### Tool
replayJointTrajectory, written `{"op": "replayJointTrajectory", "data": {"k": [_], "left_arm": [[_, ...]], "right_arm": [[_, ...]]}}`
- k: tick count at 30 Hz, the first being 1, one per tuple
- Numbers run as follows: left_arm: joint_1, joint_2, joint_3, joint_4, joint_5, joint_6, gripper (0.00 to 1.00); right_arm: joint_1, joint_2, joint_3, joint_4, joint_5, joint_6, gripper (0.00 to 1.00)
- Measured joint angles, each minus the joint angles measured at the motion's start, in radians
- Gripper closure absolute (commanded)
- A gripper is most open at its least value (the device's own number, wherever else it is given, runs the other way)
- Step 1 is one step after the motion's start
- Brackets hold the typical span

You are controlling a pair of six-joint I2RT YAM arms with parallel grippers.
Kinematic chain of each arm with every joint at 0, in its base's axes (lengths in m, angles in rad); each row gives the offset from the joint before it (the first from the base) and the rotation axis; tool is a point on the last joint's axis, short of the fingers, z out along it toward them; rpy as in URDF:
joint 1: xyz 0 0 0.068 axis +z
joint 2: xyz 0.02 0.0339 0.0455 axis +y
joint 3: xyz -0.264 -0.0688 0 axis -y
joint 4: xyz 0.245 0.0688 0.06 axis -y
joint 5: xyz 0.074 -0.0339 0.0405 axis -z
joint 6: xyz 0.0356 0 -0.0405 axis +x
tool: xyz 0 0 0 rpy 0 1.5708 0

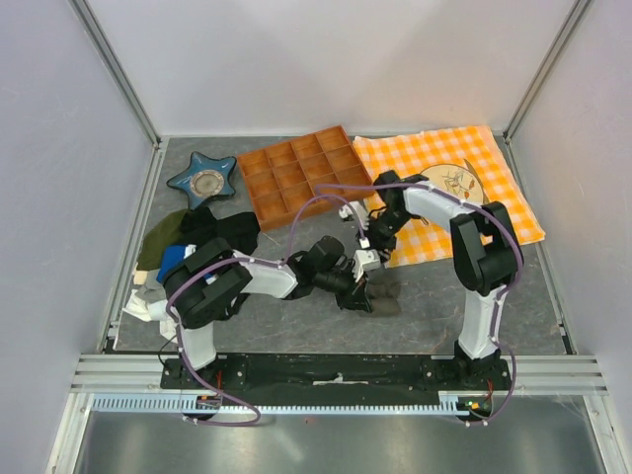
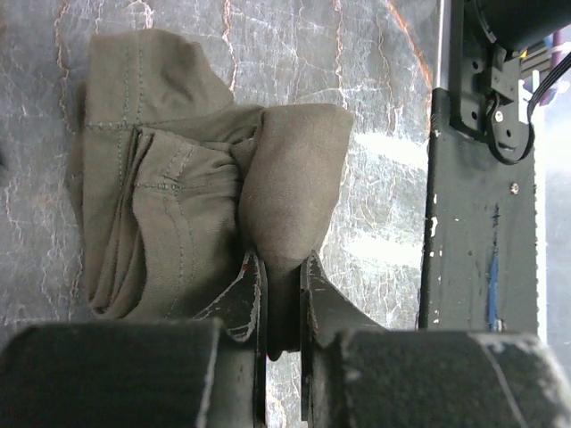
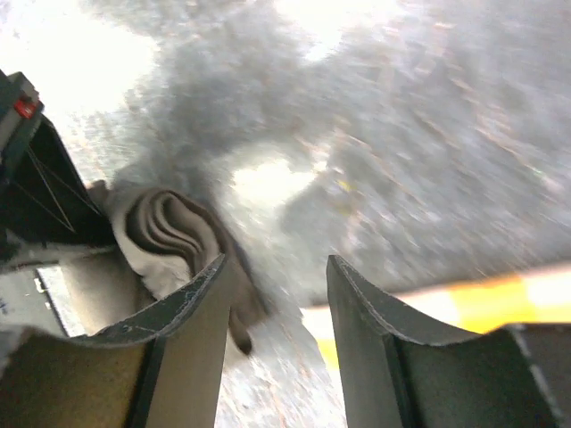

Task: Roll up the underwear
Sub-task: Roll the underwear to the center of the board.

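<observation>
Pinching a fold of the underwear, the left gripper has its two dark, scuffed fingers drawn narrow, with only cloth between them. The garment is soft, matte and brownish grey, stitched along its seams and bunched into thick folds. It lies on the table, a mottled grey sheet with pale veining, near the front edge and about midway between the arms. Most of it spreads ahead of the fingers, while the gripped lobe runs down into the jaws, its end hidden there. The right gripper hangs just beside the bundle, jaws wide and nothing between them. One curved finger stands against the rolled edge, whose layers show as a spiral. That view is blurred, so I cannot tell whether finger touches cloth. From above, the arms cover much of the garment. Farther back sit a wooden tray of square compartments, an orange checked cloth bearing a round plate, and a blue star-shaped dish.
</observation>
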Motion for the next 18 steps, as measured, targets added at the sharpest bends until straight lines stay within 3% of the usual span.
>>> {"op": "replayJointTrajectory", "data": {"k": [9, 13, 18], "left_arm": [[0.093, 0.079, 0.048, -0.010, 0.141, -0.172, 0.98], [0.136, 0.122, 0.092, -0.056, 0.208, -0.236, 0.98], [0.162, 0.182, 0.175, -0.159, 0.279, -0.276, 0.98]], "right_arm": [[-0.132, -0.191, -0.010, 0.037, 0.037, -0.012, 0.46], [-0.155, -0.326, -0.111, 0.042, 0.030, -0.060, 0.45], [-0.151, -0.502, -0.290, 0.008, -0.039, -0.234, 0.36]]}}
